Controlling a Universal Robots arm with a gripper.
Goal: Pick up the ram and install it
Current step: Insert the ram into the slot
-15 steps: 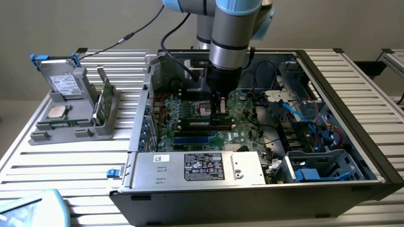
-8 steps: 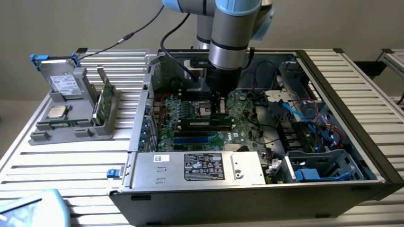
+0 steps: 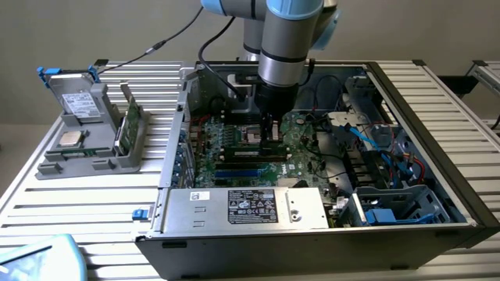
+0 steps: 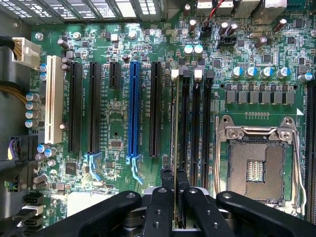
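Computer case [image 3: 312,252] lies open in the exterior view, the arm [image 3: 291,35] extending down inside it. Wrist view brings the motherboard [image 4: 113,163] close: near the CPU socket [image 4: 256,165], gripper [image 4: 175,186] fingers [image 4: 167,190] clamp the ram [image 4: 176,123], standing on edge, with black memory slots [image 4: 196,123] between it and that socket

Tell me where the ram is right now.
In the wrist view the ram is clamped on edge in the gripper, lined up along the memory slots, with the CPU socket on one side and the blue expansion slot on the other.
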